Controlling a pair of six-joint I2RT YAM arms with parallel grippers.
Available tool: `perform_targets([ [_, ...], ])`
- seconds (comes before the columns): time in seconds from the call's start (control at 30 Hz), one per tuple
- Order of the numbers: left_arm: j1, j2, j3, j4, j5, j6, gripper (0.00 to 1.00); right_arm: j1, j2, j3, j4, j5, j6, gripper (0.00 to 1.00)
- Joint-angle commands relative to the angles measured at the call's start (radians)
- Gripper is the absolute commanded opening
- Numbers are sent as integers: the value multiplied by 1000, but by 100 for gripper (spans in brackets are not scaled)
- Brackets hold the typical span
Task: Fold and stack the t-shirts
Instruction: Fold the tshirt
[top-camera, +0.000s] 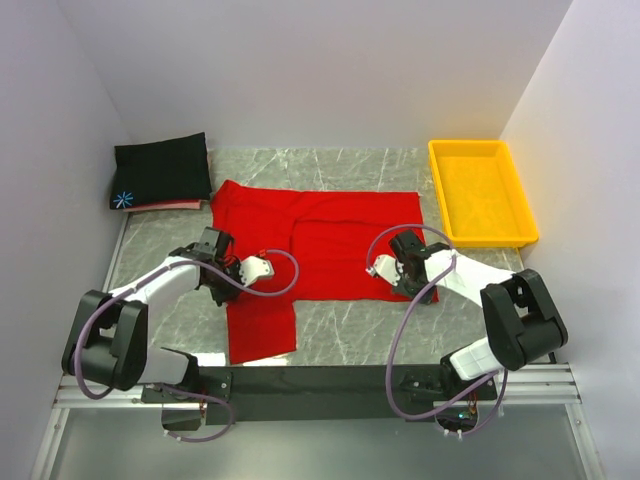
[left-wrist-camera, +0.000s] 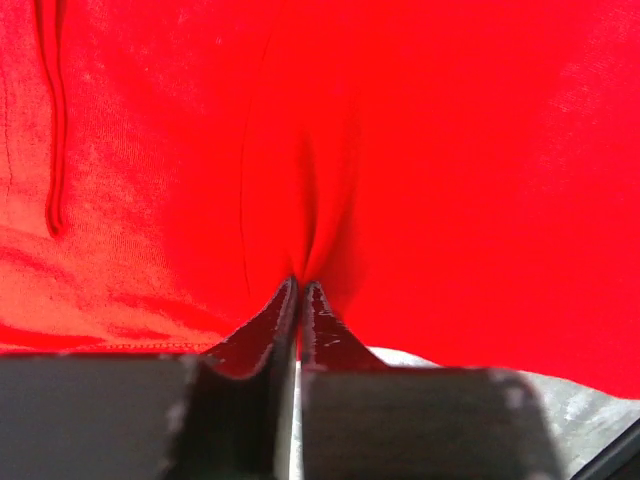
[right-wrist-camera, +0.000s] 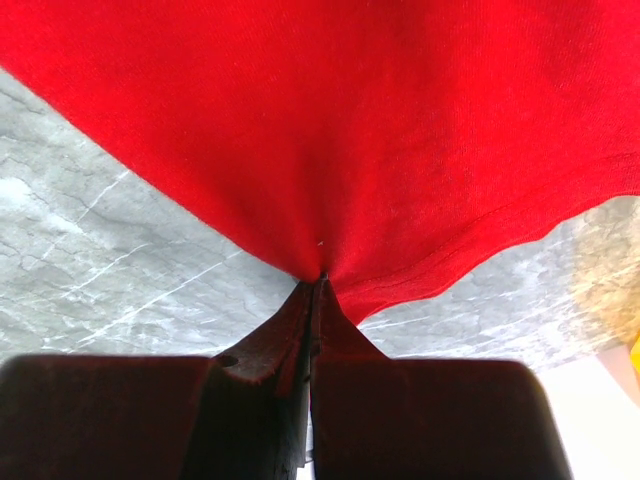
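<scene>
Nearest to the arm bases, a narrow part of the red t-shirt (top-camera: 330, 235) reaches toward the near edge of the grey marbled table (top-camera: 350, 330), on the left side. The rest of this shirt lies spread across the middle of the table, with some folds and seams showing on it.

The left gripper (left-wrist-camera: 300, 287) is at the near left part of the shirt. In the left wrist view its two fingers are pressed together with red cloth pinched between the tips, and creases run away from this point. A stitched hem crosses just beside the fingers, and a little of the table shows at the lower right.

The right gripper (right-wrist-camera: 318, 278) is at the near right edge of the same shirt. Its fingers are also closed on the red cloth, close to the hem. The cloth spreads upward from the pinch like a fan, with the table visible under it on both sides.

Farther away, in the far left corner, a folded black t-shirt (top-camera: 165, 170) with a small blue-white starburst mark (top-camera: 124, 199) lies on a pale pink t-shirt (top-camera: 175, 206), of which only a thin edge shows. In the far right corner stands a yellow tray (top-camera: 433, 190), apart from the red shirt.
</scene>
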Motion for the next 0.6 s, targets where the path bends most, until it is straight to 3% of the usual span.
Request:
perform_targets([
  [0.0,-2,-10,-57,-110,-40,7,2,-5,-45,-3,20,-20,0,0],
  [0.57,23,-234,77,-419,98,53,1,-7,-305,-2,-163,-101,-13,0],
])
